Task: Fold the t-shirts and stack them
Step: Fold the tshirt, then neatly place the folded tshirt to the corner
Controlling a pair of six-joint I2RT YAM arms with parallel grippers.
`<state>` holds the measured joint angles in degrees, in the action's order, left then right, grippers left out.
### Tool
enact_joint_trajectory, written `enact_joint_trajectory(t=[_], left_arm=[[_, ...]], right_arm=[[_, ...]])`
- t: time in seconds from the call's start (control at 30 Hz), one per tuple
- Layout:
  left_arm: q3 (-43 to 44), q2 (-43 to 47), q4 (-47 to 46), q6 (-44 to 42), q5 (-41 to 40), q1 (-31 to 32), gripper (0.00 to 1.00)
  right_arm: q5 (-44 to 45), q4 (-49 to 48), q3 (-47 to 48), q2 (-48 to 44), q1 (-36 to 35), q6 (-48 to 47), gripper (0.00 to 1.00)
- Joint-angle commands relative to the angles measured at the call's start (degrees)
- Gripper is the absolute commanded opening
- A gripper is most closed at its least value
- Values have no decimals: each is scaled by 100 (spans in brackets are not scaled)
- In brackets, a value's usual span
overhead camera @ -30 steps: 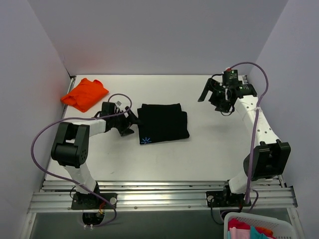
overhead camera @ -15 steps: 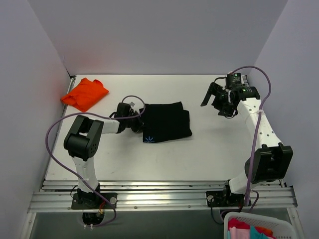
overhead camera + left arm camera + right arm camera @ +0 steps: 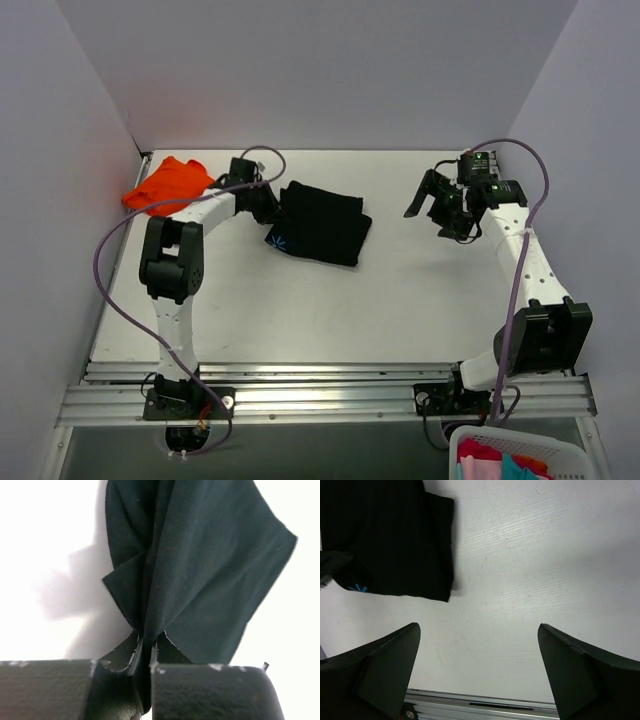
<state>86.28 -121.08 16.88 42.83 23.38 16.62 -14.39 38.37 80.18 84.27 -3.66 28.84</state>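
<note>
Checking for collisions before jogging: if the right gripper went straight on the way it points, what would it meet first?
Most likely the bare table: in the wrist view the open right gripper aims at white surface, with the black t-shirt off to one side. Depth is hard to judge.

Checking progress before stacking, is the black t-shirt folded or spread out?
Folded: the black t-shirt is a compact, layered rectangle in the top view, with the left gripper pinching its bunched edge.

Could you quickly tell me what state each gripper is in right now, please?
Left gripper: closed on the black t-shirt.
Right gripper: open, holding nothing.
</note>
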Motion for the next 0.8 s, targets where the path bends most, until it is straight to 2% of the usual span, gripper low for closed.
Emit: enact_joint_trajectory(t=[0.0,0.07,0.1,0.27,0.33,0.4,0.77], left_arm=[[1570,-161,1517,-1012,-141,-563,2],[2180,-406,2087,-1310,-140,-791,2],[2757,-486,2230,-1347,-114,-879,2],[4456,-1039,3039,-1593,114,-1441,2],[4250,-918,2629,-1349,351,-1635,2],[4440,-970,2679,-1303,457,-2047,2],[5048,-1427,1926,-856,1046,-3164,2]], right_arm=[[-160,13,-90,-341,85,113,100],[-204,-49,-169,-393,94,165,100],[-239,-66,-222,-420,102,174,100],[-257,-93,-468,-490,129,166,100],[-257,-119,-538,-490,138,157,100],[-248,-128,-618,-464,138,139,100],[-204,-330,-943,-192,59,61,100]])
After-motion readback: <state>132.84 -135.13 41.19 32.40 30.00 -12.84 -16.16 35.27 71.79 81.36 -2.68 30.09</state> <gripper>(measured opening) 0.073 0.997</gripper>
